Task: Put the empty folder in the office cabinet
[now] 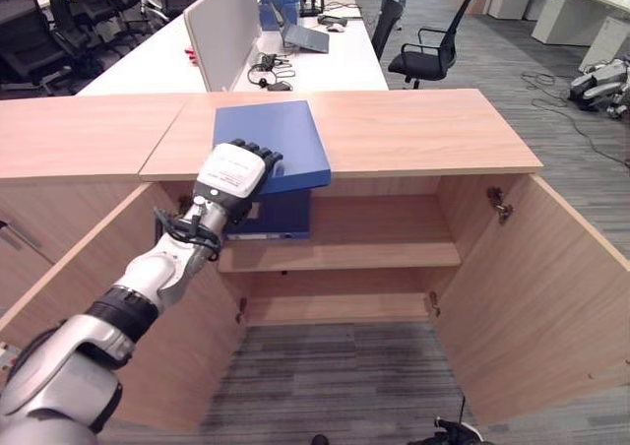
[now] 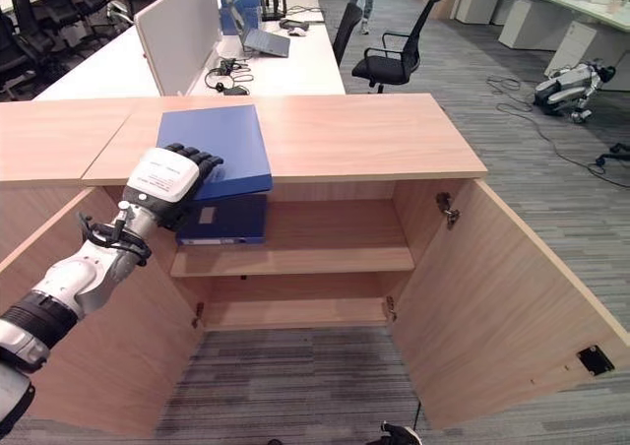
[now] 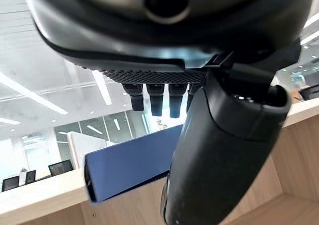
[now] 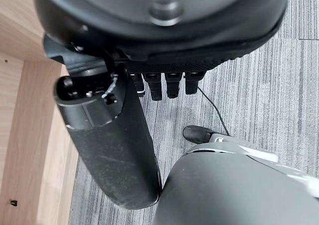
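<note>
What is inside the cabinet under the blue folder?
Another blue folder on the upper shelf, partly hidden by the left hand reaching for the blue folder above.

Left hand (image 1: 234,173) reaching for blue folder (image 1: 273,144) overhanging cabinet top (image 1: 413,130), second folder (image 1: 276,215) on shelf beneath, doors open

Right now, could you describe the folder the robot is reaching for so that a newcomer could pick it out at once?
Find the open wooden cabinet in the foreground. On its top, towards the left, lies a flat blue folder overhanging the front edge, with the left hand on its near corner. A second, darker blue folder sits on the shelf directly below.
</note>
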You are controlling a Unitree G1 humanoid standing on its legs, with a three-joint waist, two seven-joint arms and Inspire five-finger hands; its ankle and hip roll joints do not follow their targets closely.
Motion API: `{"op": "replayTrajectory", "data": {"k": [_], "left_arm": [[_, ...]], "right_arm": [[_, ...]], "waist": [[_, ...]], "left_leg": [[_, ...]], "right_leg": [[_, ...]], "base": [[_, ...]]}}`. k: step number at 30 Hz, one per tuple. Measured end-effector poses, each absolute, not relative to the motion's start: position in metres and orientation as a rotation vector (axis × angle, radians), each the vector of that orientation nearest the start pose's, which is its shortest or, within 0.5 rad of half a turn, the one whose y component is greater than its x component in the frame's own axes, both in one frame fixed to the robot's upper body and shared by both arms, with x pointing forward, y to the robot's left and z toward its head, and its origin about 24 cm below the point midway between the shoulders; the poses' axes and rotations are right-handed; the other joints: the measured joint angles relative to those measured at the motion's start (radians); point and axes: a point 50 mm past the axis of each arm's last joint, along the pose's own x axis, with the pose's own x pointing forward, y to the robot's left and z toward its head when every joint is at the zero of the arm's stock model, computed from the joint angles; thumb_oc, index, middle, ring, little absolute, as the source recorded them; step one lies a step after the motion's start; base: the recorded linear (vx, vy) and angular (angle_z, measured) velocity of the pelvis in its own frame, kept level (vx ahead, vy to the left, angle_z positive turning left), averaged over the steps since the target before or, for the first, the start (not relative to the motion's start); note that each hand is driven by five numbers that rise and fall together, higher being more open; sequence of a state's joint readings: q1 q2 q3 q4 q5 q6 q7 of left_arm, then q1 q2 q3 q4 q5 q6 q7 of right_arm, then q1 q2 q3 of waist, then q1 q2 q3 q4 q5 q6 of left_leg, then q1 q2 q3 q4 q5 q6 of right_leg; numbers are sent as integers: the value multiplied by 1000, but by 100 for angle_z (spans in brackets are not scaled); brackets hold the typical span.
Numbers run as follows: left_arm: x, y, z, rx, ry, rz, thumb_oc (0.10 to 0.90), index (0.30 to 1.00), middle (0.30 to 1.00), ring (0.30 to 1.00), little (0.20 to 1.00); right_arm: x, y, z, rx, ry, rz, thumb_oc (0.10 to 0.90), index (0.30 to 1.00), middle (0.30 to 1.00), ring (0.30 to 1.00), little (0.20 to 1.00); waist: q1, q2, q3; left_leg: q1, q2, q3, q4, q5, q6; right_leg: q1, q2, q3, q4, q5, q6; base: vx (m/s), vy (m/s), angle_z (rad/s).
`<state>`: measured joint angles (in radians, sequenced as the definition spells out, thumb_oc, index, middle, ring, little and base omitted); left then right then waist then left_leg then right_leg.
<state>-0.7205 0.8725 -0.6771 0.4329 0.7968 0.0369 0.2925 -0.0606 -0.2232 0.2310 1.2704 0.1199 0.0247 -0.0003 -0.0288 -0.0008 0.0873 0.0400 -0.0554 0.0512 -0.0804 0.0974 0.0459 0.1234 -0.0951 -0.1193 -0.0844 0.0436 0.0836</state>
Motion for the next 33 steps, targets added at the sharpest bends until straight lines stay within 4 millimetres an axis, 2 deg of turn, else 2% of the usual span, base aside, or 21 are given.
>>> {"op": "replayTrajectory", "data": {"k": [2, 4, 5, 12, 13, 21, 30, 32, 33], "left_arm": [[354, 223, 151, 1887, -394, -13, 800, 900, 900, 900, 900], [356, 224, 151, 1923, -389, -18, 588, 582, 582, 582, 582], [357, 225, 150, 1934, -381, -14, 400, 300, 300, 300, 300], [359, 229, 158, 1930, -410, 91, 400, 300, 300, 300, 300], [359, 228, 158, 1933, -415, 94, 400, 300, 300, 300, 300], [360, 224, 159, 1934, -448, 122, 400, 300, 300, 300, 300], [360, 216, 156, 1872, -452, 137, 400, 300, 300, 300, 300], [343, 199, 148, 1679, -502, 144, 400, 300, 300, 300, 300], [326, 201, 147, 1602, -516, 175, 400, 300, 300, 300, 300]], "right_arm": [[101, -222, -163, -245, 1246, -16, 800, 900, 900, 900, 900], [101, -222, -163, -246, 1247, -17, 800, 900, 900, 900, 900], [102, -222, -163, -247, 1246, -17, 800, 900, 900, 900, 900], [100, -225, -163, -249, 1268, -33, 800, 900, 900, 900, 900], [99, -226, -163, -254, 1269, -42, 800, 900, 900, 900, 900], [94, -234, -163, -268, 1290, -75, 800, 900, 900, 900, 900], [91, -235, -163, -273, 1301, -87, 800, 900, 900, 900, 900], [93, -231, -163, -261, 1290, -93, 800, 900, 900, 900, 900], [100, -226, -162, -281, 1269, -70, 800, 900, 900, 900, 900]], "waist": [[-2, 0, 0], [-2, 1, 0], [-2, 1, 0], [0, 1, -1], [0, 5, -3], [1, 19, -15], [3, 22, -18], [17, 22, -21], [5, 21, -21]], "left_leg": [[0, 0, 0, 0, 0, 0], [0, 0, 0, 0, 0, 0], [0, 0, 0, 0, 0, 0], [8, -1, -2, 0, -1, -1], [11, -1, -2, 0, -7, -9], [13, -3, -3, -3, -8, -8], [18, -4, -9, -1, -8, -8], [17, -6, -15, -3, -9, -8], [16, -7, -15, -4, -13, -10]], "right_leg": [[0, 0, 0, 0, 0, 0], [0, 0, -1, 0, 0, 0], [0, 0, -1, 0, 0, 0], [5, -1, -3, 0, 0, 0], [8, -1, -3, 0, -1, 1], [11, -2, -5, 0, 0, -1], [23, -3, -12, -1, 0, -1], [26, -3, -20, -1, 0, 0], [22, -6, -25, -2, 0, 0]], "base": [[0, 0, 0], [0, 0, 0], [0, 0, 0], [0, 0, 0], [0, 0, 0], [0, 0, 0], [5, 4, 2], [8, 1, 3], [0, 0, 0]]}}
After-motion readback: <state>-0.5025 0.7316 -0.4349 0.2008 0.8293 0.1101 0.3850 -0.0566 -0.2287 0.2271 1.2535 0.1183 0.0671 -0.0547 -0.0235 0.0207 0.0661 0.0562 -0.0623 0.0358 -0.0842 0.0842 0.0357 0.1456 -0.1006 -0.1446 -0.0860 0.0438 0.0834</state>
